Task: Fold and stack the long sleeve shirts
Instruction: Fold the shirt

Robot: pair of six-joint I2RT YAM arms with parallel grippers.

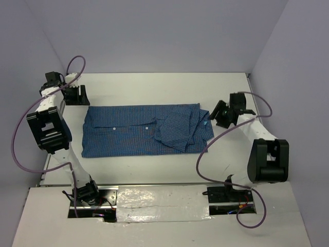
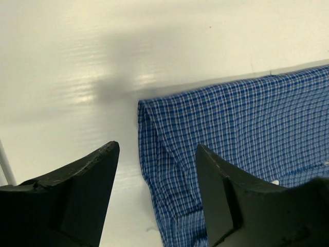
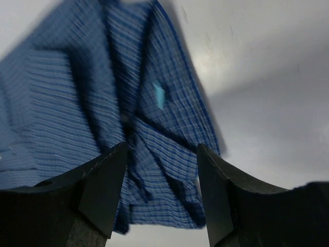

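The blue checked long sleeve shirt (image 1: 139, 131) lies flat in the middle of the white table, folded into a long rectangle, with its collar end and a folded sleeve bunched at the right. My left gripper (image 1: 77, 94) is open and empty, just beyond the shirt's far left corner; the left wrist view shows that corner (image 2: 169, 149) between its fingers (image 2: 157, 146). My right gripper (image 1: 220, 115) is open and empty, just right of the collar end; the right wrist view shows the rumpled collar cloth (image 3: 159, 164) below its fingers (image 3: 162, 149).
The white table (image 1: 154, 87) is enclosed by pale walls at the back and sides. The arm bases and purple cables (image 1: 205, 154) sit along the near edge, where a foil-covered strip (image 1: 159, 198) runs.
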